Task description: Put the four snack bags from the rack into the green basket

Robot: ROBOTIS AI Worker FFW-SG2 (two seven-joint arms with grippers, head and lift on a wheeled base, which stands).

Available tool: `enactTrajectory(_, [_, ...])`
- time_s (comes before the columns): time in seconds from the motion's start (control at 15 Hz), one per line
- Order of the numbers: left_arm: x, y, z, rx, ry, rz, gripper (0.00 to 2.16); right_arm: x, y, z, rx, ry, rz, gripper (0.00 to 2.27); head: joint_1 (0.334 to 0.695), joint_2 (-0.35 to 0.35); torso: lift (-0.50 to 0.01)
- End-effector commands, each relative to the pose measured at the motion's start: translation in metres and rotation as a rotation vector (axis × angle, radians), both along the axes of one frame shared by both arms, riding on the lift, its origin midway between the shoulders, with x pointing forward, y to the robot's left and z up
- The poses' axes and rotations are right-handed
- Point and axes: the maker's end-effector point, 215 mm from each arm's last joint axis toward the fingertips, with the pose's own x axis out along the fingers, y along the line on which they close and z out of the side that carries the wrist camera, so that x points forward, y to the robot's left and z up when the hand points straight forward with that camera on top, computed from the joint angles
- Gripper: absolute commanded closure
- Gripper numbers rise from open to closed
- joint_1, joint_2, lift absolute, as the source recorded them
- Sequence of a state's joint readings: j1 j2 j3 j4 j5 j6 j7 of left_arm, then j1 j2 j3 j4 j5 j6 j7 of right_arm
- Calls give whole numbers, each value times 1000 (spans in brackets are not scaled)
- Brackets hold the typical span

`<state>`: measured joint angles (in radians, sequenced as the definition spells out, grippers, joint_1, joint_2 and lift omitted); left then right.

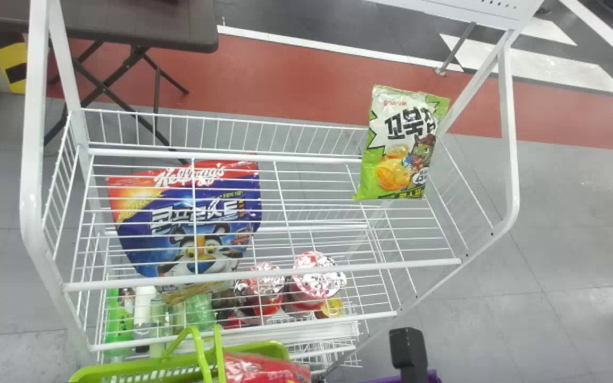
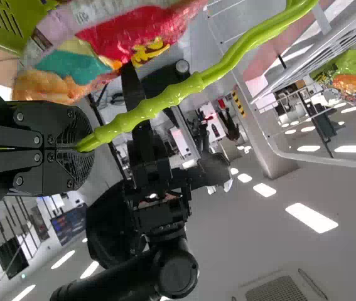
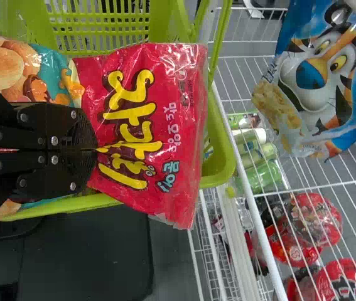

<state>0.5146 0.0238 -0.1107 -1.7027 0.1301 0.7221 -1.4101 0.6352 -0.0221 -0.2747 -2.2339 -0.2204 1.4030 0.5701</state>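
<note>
Bot's basically all black. The left gripper [image 2: 85, 148] and right gripper [image 3: 96, 149] have flat plates dotted with silver screws, plus ribbed, rounded ends at 12 o'clock sighting along the fingers. Right arm's [image 2: 137, 276] chunky, tube-like, round-capped.

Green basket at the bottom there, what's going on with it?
A robot is at work with it. Its left tool grips the handle of the green basket, while its right tool holds a red snack bag over the basket. A blue bag and a green-and-white bag are at the white rack.
</note>
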Motion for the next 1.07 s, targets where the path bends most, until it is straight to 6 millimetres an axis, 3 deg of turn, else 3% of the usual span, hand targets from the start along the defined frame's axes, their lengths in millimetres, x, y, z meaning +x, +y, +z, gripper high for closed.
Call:
enactTrajectory(0.0, [-1,-1,0,2,0,-5,1902,5,24,5,21,-32,34,2240,695,-350,-6])
enactTrajectory(0.13, [-2,-1,1,0,-1,-8,1902,14,41,14,48,-72,47,2240,695,-350,-6])
enactTrajectory(0.33, [-1,-2,0,5,-1,-6,1902,6,75,32,134,-82,90,2240,695,-350,-6])
enactTrajectory(0.53, [0,-2,-1,8,-3,-5,1902,-2,95,36,198,-66,113,2240,695,-350,-6])
enactTrajectory(0.67, [0,-3,-1,6,-3,-6,1902,-4,96,32,205,-58,120,2226,695,-350,-6])
enactTrajectory(0.73, [0,-3,-1,7,-5,-7,1902,-2,95,28,204,-59,114,1899,695,-350,-6])
enactTrajectory(0.8, [-1,-3,0,4,-3,-8,1902,-1,90,25,196,-55,110,1359,695,-350,-6])
enactTrajectory(0.87, [-1,-3,0,4,-3,-8,1902,3,83,23,185,-63,97,245,695,-350,-6])
enactTrajectory(0.93, [-2,-2,0,4,-2,-10,1902,8,76,23,173,-79,88,-2,695,-350,-6])
enactTrajectory(1.0, [-2,-2,0,4,-2,-10,1902,11,71,23,166,-84,79,-2,695,-350,-6])
